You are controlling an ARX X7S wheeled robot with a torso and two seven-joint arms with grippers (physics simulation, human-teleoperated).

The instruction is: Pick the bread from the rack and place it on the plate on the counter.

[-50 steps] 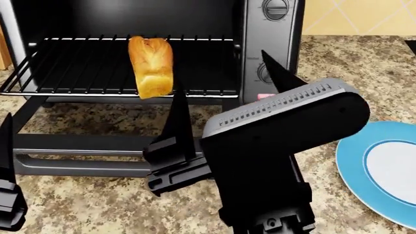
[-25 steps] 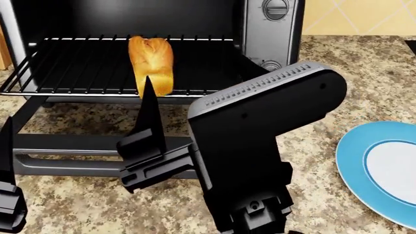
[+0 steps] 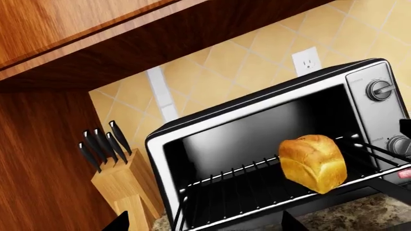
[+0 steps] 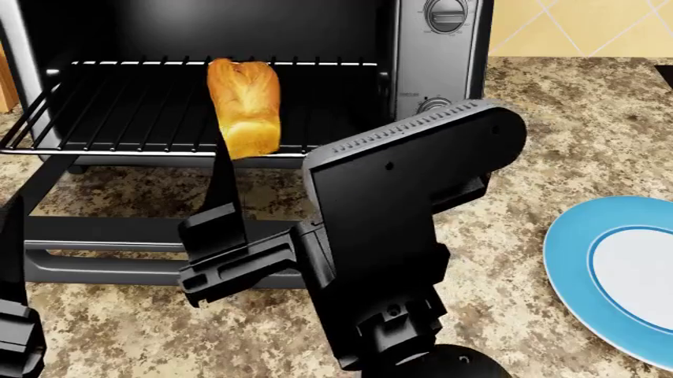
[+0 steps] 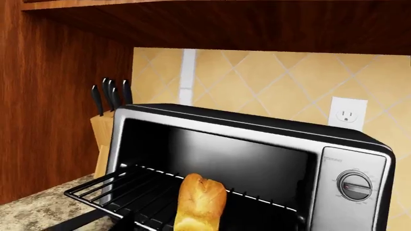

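Note:
The bread (image 4: 244, 106) stands upright on the rack (image 4: 126, 110), which is pulled out of the toaster oven. It also shows in the left wrist view (image 3: 313, 162) and the right wrist view (image 5: 200, 202). My right gripper (image 4: 286, 110) is open in front of the rack. One of its fingers (image 4: 223, 197) overlaps the loaf's left edge; the other is hidden behind the arm. My left gripper (image 3: 205, 226) is open and empty, low at the left (image 4: 13, 299). The plate (image 4: 573, 260) lies on the counter (image 4: 526, 94) at the right.
The black oven door (image 4: 105, 236) lies open and flat below the rack. The oven's silver knob panel (image 4: 442, 47) stands right of the cavity. A wooden knife block (image 3: 122, 187) stands left of the oven, under wooden cabinets.
My right arm has moved left and toward the rack; its visible finger now reaches the bread's left edge. The bread, the plate and my left gripper have not moved.

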